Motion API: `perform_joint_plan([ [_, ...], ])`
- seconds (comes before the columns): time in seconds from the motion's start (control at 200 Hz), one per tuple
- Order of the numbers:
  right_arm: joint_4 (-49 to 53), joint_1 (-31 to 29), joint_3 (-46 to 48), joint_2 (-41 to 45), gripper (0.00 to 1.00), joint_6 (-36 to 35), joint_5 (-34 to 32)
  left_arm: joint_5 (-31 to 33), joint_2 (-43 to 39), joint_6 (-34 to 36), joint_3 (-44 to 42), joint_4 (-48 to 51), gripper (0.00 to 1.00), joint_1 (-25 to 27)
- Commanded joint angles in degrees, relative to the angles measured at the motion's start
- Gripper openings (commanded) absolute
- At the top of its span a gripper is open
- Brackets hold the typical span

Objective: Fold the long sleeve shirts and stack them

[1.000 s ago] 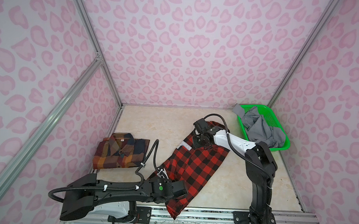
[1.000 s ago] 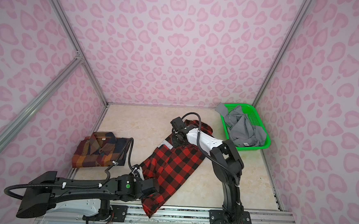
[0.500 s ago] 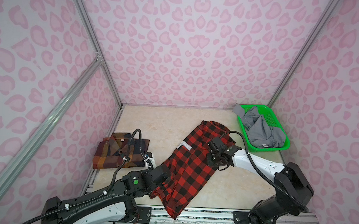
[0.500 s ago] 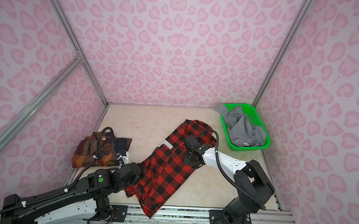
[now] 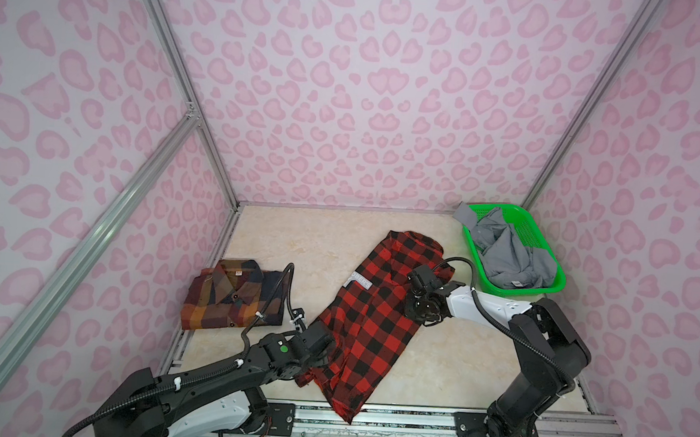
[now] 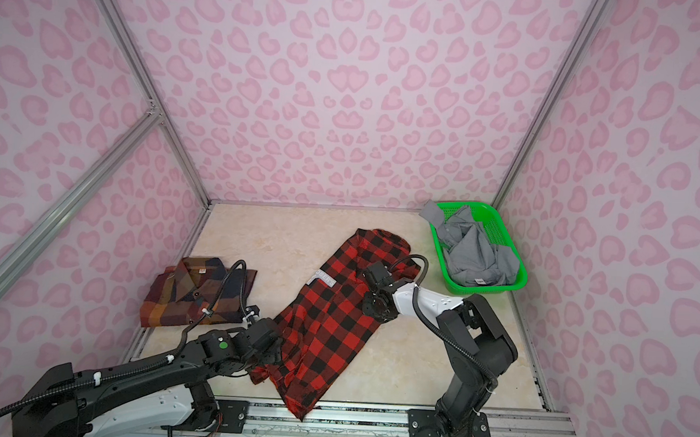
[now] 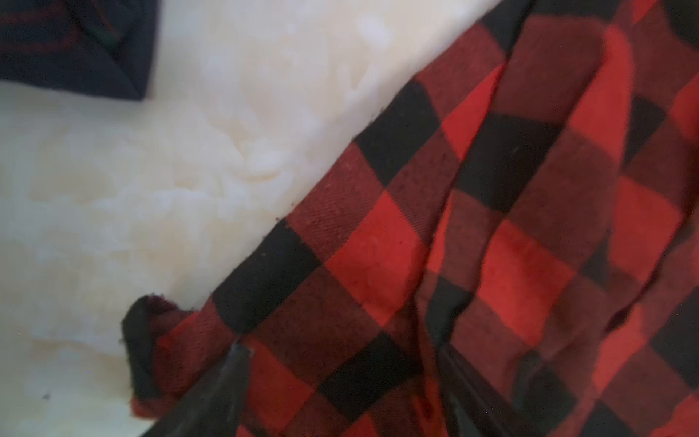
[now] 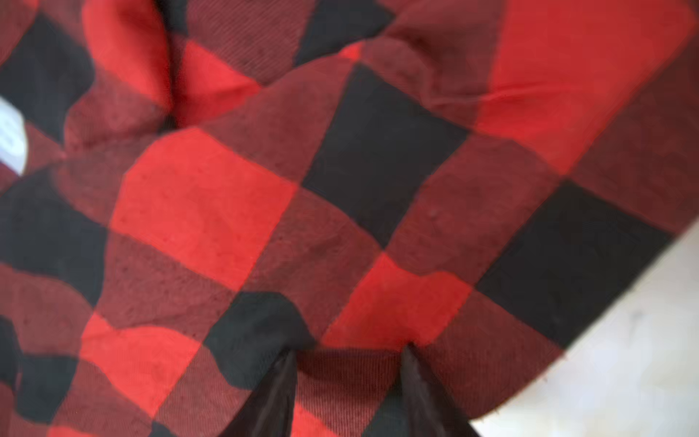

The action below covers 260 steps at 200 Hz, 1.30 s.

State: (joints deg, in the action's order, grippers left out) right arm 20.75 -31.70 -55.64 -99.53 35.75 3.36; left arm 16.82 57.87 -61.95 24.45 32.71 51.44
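The red-and-black flannel [image 5: 367,324] [image 6: 325,322] lies spread slantwise mid-table, its grey label [image 5: 359,279] facing up. My left gripper [image 5: 324,347] [image 6: 272,339] sits on the flannel's near left edge. In the left wrist view it [image 7: 344,352] is open, with check cloth under its spread fingers. On the flannel's right edge my right gripper [image 5: 411,310] [image 6: 370,308] is open, and its fingertips [image 8: 291,355] press into the cloth [image 8: 212,204]. The folded plaid shirt [image 5: 231,295] [image 6: 194,293] lies at the left. A crumpled grey shirt [image 5: 504,254] [image 6: 475,252] fills the basket.
The green basket [image 5: 561,278] [image 6: 521,276] stands at the back right corner. The flannel's near hem [image 5: 349,411] hangs over the front rail. Pink patterned walls close in the table on three sides. The plaid shirt's dark corner [image 7: 75,45] shows in the left wrist view.
My right gripper has moved from the flannel's collar end down to its right edge. My left gripper has shifted only a little at the near left edge. The flannel has barely shifted.
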Motion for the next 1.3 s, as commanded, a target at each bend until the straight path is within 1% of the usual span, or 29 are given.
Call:
perform_joint_plan([
  [0.0, 1.7, 2.3, -1.8, -4.3, 0.47, -2.1, 1.2, -4.0, -0.3, -4.3, -2.1, -4.0, 0.78, 0.4],
  [0.075, 2.3, 3.8, -5.4, -7.8, 0.47, -3.6, 1.9, -5.2, -1.4, -8.0, -4.5, -6.4, 0.77, 2.0],
  [0.135, 2.7, 4.6, -8.2, -10.2, 0.47, -5.0, 2.4, -5.2, -2.2, -11.5, -5.7, -7.8, 0.77, 4.8],
  [0.205, 4.0, 5.5, -11.8, -12.9, 0.47, -6.4, 1.6, -3.4, -2.5, -16.3, -5.7, -9.0, 0.77, 10.1],
  [0.285, 5.4, 6.1, -16.1, -15.3, 0.47, -8.0, 2.4, -1.6, -1.2, -21.9, -4.7, -10.8, 0.76, 15.8],
  [0.445, 7.8, 6.0, -22.2, -17.5, 0.46, -10.8, 0.8, 5.3, 3.5, -31.8, 1.6, -9.0, 0.77, 26.3],
  [0.555, 9.9, 5.9, -25.2, -17.3, 0.46, -12.7, 0.3, 8.9, 6.1, -35.6, 6.3, -5.0, 0.78, 30.2],
  [0.625, 10.8, 5.3, -25.2, -15.6, 0.46, -13.5, -0.3, 9.7, 6.0, -36.5, 7.4, -3.1, 0.78, 30.6],
  [0.7, 11.7, 3.9, -23.9, -12.8, 0.46, -14.2, -1.7, 11.1, 3.9, -37.8, 7.2, 0.0, 0.78, 30.7],
  [0.8, 12.2, 1.5, -20.9, -8.3, 0.47, -13.7, -2.1, 14.1, -1.1, -38.9, 5.9, 5.2, 0.77, 30.7],
  [0.91, 11.0, -2.4, -15.7, -2.5, 0.47, -12.9, 0.0, 18.2, -8.1, -38.1, 4.6, 9.9, 0.76, 30.4],
  [0.985, 10.0, -5.8, -12.0, 0.9, 0.47, -11.5, 1.7, 20.0, -13.3, -36.9, 3.6, 12.2, 0.75, 29.6],
  [1.085, 7.1, -12.0, -7.2, 5.6, 0.47, -8.7, 4.6, 21.5, -19.8, -35.4, 2.4, 16.2, 0.73, 27.5],
  [1.145, 6.0, -15.9, -5.5, 7.5, 0.47, -7.4, 5.7, 21.0, -23.8, -34.1, 0.8, 16.8, 0.73, 25.9],
  [1.2, 5.2, -19.6, -4.3, 8.4, 0.48, -5.9, 5.9, 19.5, -26.6, -32.3, -1.0, 15.3, 0.72, 24.3],
  [1.295, 4.2, -25.4, -2.6, 8.6, 0.48, -4.1, 4.8, 18.4, -28.3, -31.4, -2.1, 15.3, 0.70, 23.2],
])
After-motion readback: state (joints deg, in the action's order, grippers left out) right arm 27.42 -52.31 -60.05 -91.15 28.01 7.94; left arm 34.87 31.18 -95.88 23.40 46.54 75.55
